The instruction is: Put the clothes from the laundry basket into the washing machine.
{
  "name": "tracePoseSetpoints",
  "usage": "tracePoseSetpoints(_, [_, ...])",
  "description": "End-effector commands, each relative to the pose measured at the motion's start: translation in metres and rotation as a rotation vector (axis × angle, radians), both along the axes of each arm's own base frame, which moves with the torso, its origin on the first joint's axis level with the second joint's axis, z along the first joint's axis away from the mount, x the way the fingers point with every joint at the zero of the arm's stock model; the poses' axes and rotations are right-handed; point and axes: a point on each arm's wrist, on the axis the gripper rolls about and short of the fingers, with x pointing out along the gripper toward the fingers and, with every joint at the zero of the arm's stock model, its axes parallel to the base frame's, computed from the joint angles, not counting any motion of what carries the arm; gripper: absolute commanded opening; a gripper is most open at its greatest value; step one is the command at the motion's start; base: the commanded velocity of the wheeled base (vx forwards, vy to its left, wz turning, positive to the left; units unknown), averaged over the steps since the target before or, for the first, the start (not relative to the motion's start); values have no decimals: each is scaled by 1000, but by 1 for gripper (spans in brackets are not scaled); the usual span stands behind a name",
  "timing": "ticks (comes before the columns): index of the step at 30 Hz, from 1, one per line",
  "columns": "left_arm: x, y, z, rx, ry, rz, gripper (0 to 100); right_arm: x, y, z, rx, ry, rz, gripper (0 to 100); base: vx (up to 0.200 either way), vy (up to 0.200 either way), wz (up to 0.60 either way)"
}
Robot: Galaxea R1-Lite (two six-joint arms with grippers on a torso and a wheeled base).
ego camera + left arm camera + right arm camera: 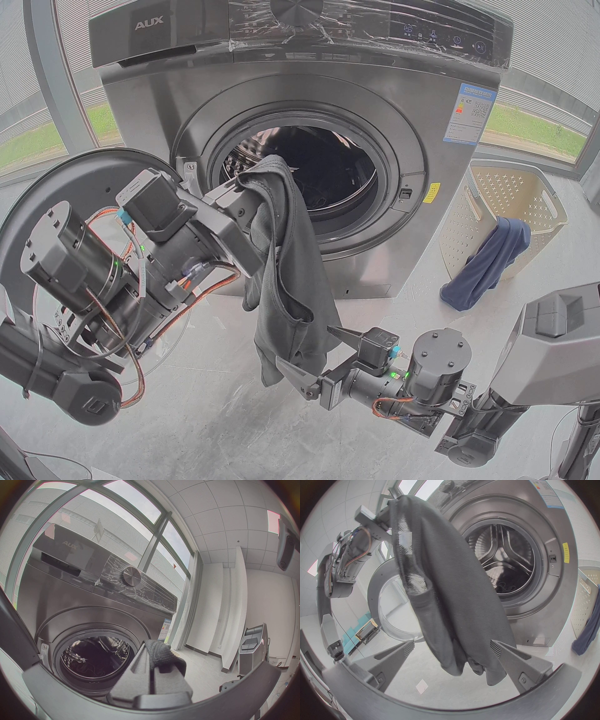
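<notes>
Garment [294,281] in left tool [242,187], before open mouth of washing machine [156,106].

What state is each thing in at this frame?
washing machine door: open.
left tool: shut on the grey garment.
grey garment: hanging before the drum opening, not inside.
right tool: open, around the grey garment's lower end.
laundry basket: upright beside the machine.
blue garment: draped over the basket's rim onto the floor.

Open washing machine [406,119], dark grey garment [290,275] hanging before it, navy garment [490,259] draped over beige laundry basket [531,194]
</notes>
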Motion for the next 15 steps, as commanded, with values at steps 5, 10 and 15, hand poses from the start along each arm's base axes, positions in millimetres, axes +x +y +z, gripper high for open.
tracePoseSetpoints(5, [-1,-1,1,-2,-2,-4,0,-1,5,-4,-6,4,9,100,0,0,0])
tracePoseSetpoints(10, [-9,-4,-1,6,-3,-35,0,26,6,-8,17,-16,-47,100,0,0,0])
tracePoseSetpoints(15, [-22,-3,2,4,-18,-77,0,43,4,-5,36,-46,-84,100,0,0,0])
